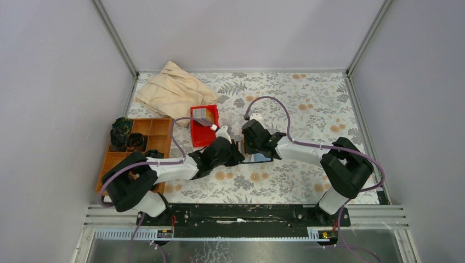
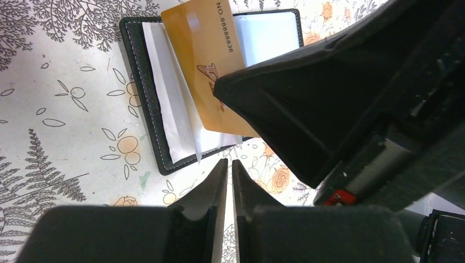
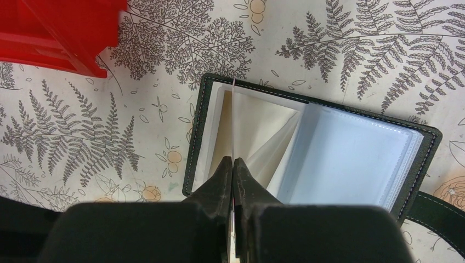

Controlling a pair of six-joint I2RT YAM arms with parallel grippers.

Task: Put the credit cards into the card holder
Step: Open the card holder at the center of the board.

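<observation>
Red plastic bin [image 1: 203,139], upper centre-left, holds a stack of grey cards [image 1: 204,116], seemingly unfiled; open black leather-like card holder [image 3: 351,159] lies mid-frame; right gripper [image 3: 234,161] clamps 1 tan-gold plastic credit card [image 2: 203,60] over its sleeves, apparently unseated; left gripper [image 2: 230,164] nearly together, empty.

The tan credit card [image 2: 205,60] reads "NO.:8888836".
</observation>
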